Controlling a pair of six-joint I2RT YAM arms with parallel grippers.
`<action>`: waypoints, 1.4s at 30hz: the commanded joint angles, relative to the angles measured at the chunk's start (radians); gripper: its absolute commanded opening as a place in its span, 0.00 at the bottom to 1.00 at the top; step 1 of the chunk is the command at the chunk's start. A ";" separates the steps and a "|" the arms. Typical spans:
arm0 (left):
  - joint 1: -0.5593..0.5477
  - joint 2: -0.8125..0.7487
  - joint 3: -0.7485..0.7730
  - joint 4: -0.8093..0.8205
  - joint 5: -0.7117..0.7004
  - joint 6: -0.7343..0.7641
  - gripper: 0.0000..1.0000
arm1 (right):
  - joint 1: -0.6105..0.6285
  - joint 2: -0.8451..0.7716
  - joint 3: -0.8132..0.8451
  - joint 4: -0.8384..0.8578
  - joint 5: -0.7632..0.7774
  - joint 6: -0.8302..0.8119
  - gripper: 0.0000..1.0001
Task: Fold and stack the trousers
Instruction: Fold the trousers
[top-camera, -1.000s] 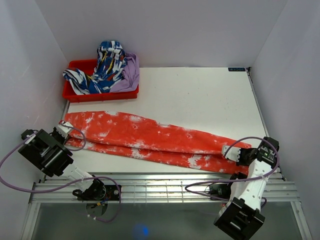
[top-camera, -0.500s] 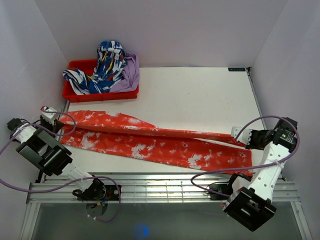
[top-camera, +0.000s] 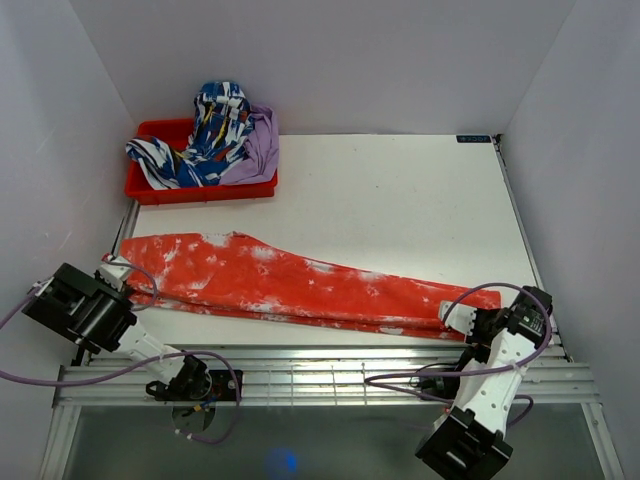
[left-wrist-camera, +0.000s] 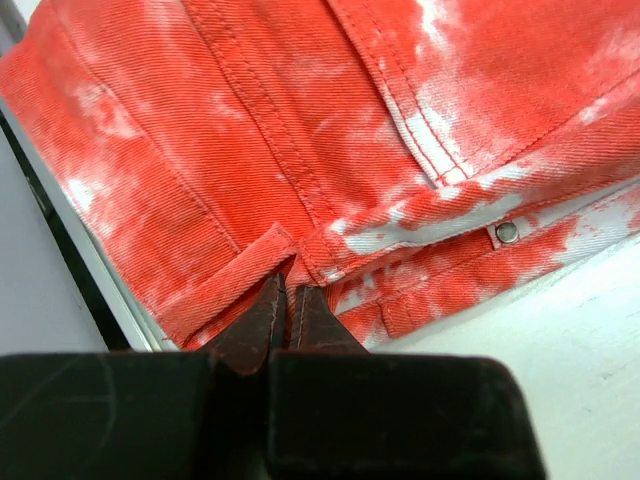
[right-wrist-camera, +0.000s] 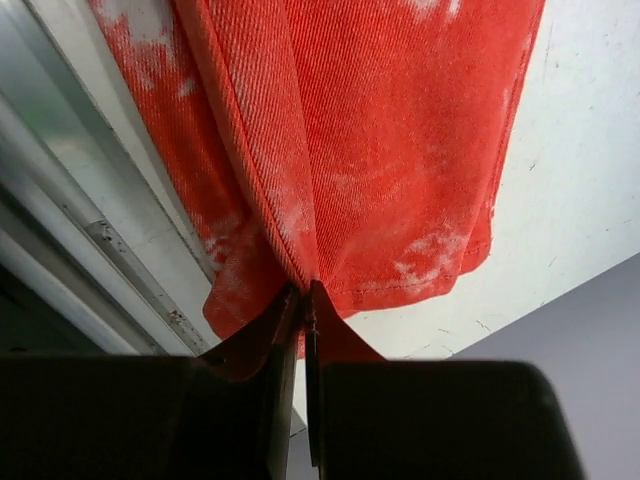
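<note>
Leg-on-leg, the trousers (top-camera: 300, 285) lie along the near edge of the table (top-camera: 400, 190). Left pincer (left-wrist-camera: 285, 298) is clamped on the waistband end, right pincer (right-wrist-camera: 306, 300) clamped on the hems. Lengthwise fold looks done; next I'd carry one end over the other, keeping the layers aligned.

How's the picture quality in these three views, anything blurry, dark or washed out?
Top external: even, diffuse light, sharp, only faint shadows beside the trousers and red bin. Left wrist: fabric weave crisp, left end effector a dark underexposed block along the bottom. Right wrist: fabric sharp, right end effector dark too, metal rail looks softer.
</note>
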 joint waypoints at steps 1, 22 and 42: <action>0.008 -0.001 -0.066 0.083 -0.111 0.158 0.00 | -0.010 -0.032 -0.086 0.042 0.121 -0.417 0.08; -0.230 -0.048 -0.100 0.114 -0.312 0.036 0.38 | -0.007 0.437 0.032 0.490 0.172 -0.305 0.11; -0.278 -0.143 0.242 -0.415 -0.199 0.091 0.95 | 0.062 0.674 0.607 0.138 0.092 -0.095 0.80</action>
